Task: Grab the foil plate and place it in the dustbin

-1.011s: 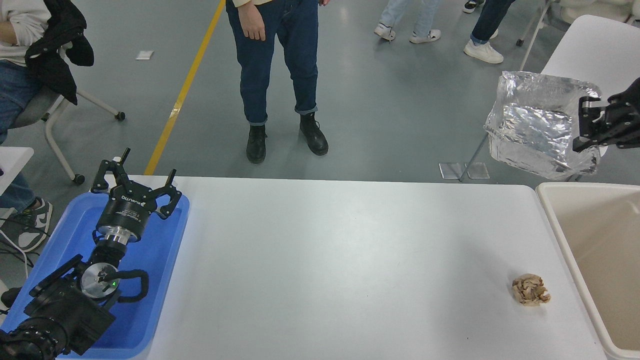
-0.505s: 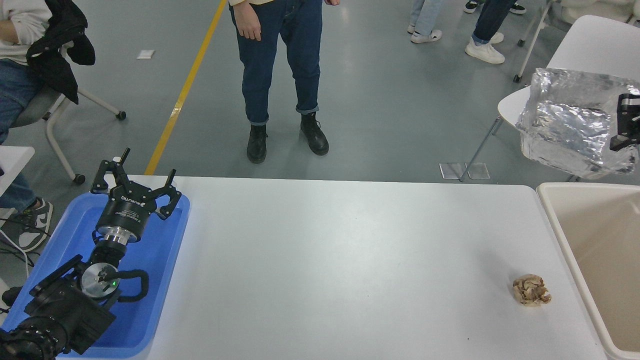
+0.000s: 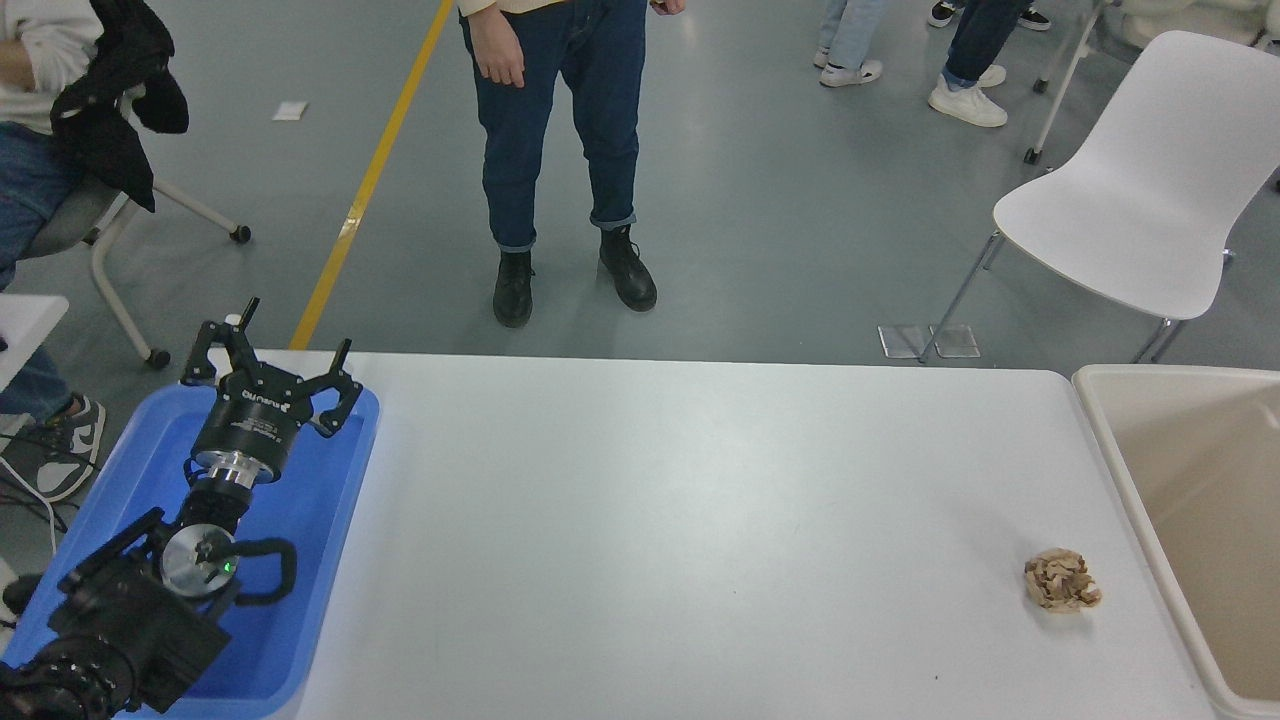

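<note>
Beige plastic fills the 3 o'clock edge of the head view: the dustbin [image 3: 1180, 480], thick-rimmed and smooth inside, stands just beside the white table [image 3: 700, 520], and the part of its interior that shows holds nothing. The foil plate is nowhere in this view, so I cannot tell where it is or how it looks, and the right arm with its claw is out of sight too, so its grip cannot be judged. The risk, as I see it, lies off camera: a light, crumpled tray let go outside the rim would fall to the floor or the table, unseen.

At 8 o'clock the left gripper [image 3: 270, 375] sits parked over the blue tray [image 3: 340, 520], its fingers spread wide and holding nothing. A tan wadded lump [image 3: 1062, 580] lies on the table at 4 o'clock, near the bin. A person [image 3: 560, 150] stands at 12 o'clock, and a white chair [image 3: 1140, 210] sits at 2 o'clock.
</note>
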